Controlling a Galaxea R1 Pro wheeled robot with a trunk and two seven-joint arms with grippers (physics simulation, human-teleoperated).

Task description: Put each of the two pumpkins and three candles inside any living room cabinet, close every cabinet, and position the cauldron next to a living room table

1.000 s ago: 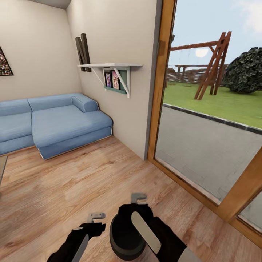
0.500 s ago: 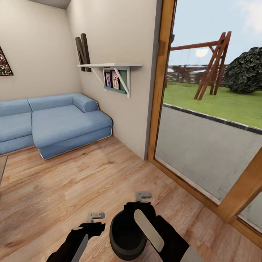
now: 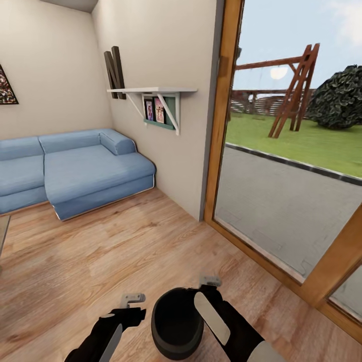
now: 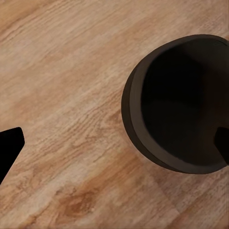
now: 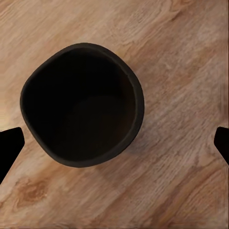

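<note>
The cauldron [image 3: 176,322], a round black empty pot, stands upright on the wood floor just in front of me. My right gripper [image 5: 114,145] hangs open above it, fingers pointing down; in the right wrist view the cauldron [image 5: 81,105] lies below, off-centre between the spread fingertips [image 5: 9,148]. In the head view the right wrist [image 3: 211,301] covers the pot's right rim. My left gripper [image 4: 114,143] is open over bare floor beside the cauldron [image 4: 183,105], and its wrist [image 3: 125,314] is to the pot's left. Pumpkins, candles and cabinet are out of view.
A blue corner sofa [image 3: 75,171] stands against the far wall. A white wall shelf [image 3: 151,90] with photos juts out above its end. A wood-framed glass door [image 3: 221,125] runs along the right. A glass table edge [image 3: 2,231] shows at far left.
My right arm has slid to the right and nearer to me across the cauldron's rim. The left arm, the cauldron and the camera have stayed put.
</note>
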